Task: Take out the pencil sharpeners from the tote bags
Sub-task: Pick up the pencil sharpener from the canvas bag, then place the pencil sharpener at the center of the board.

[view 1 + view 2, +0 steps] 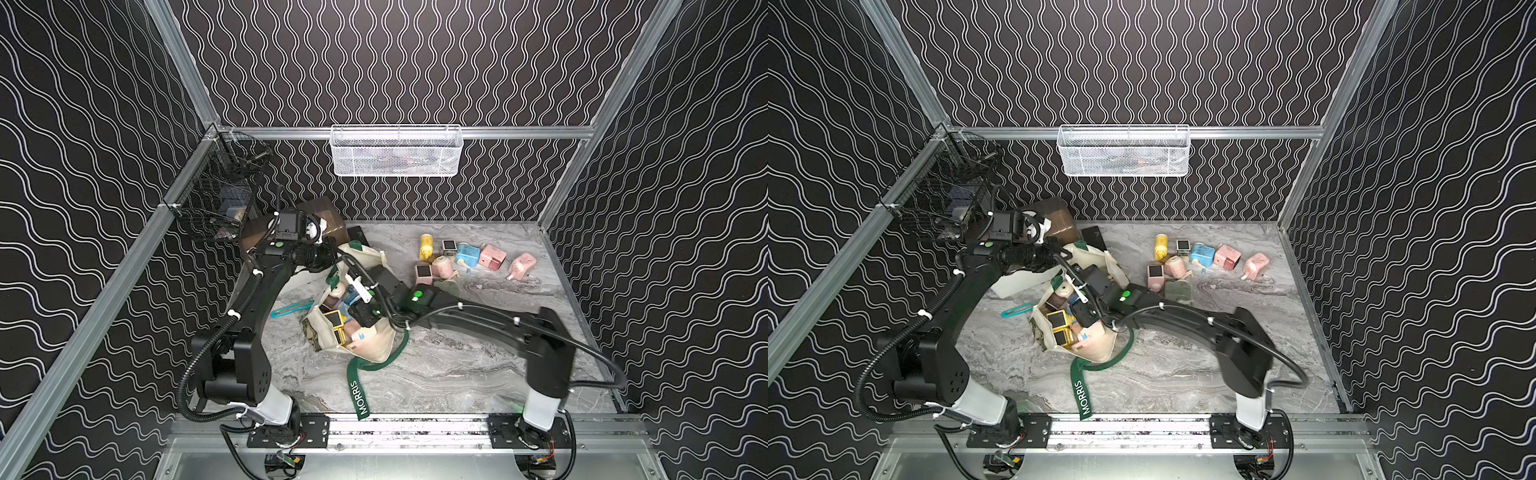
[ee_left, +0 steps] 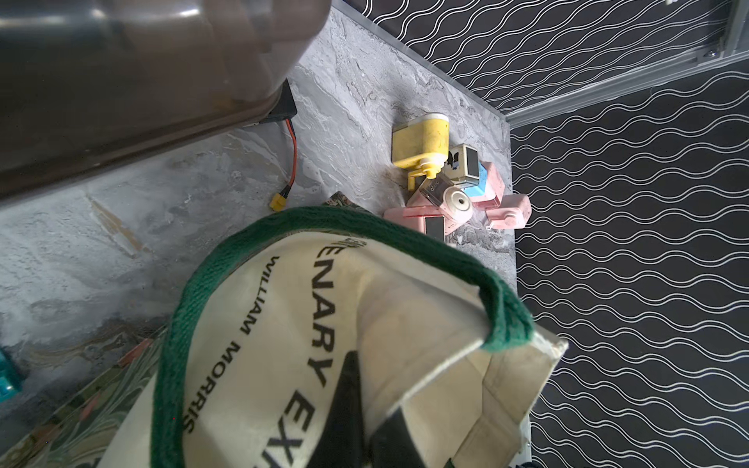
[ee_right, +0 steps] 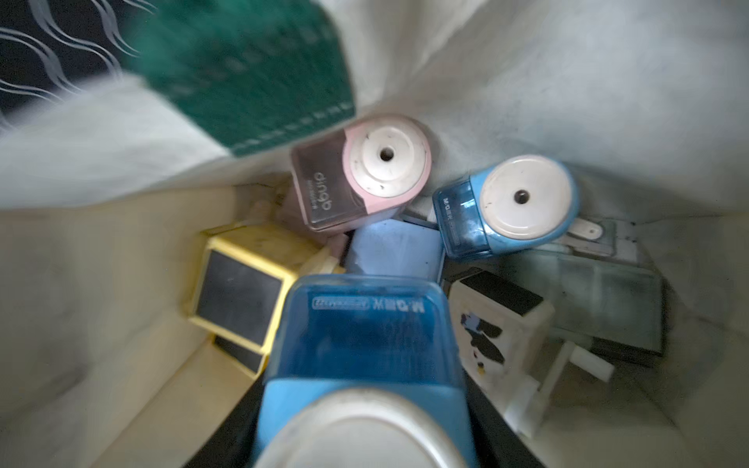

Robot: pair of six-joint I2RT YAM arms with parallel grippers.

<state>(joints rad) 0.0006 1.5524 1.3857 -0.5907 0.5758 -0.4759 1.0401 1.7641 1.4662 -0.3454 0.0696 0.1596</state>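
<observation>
Sunk into the cream, green-strapped tote bag (image 1: 376, 347) lying mid-tabletop (image 1: 457, 365), the right hand (image 1: 358, 311) hides its fingertips from above and its wrist view is smeared, yet it sits half-closed around a blue sharpener (image 3: 360, 336). The left hand (image 2: 375, 385), mostly cut off, pinches the bag's rim tight. Pastel pencil sharpeners (image 3: 364, 174) crowd the bag's bottom; a loose cluster (image 1: 469, 257) lies toward the far right.

The cream, green-strapped tote bag (image 1: 376, 347) lay slumped open. Pastel sharpeners (image 3: 239, 291) sat jumbled inside, a blue sharpener (image 3: 360, 344) nearest its mouth; loose sharpeners (image 1: 491, 257) clustered apart behind it
</observation>
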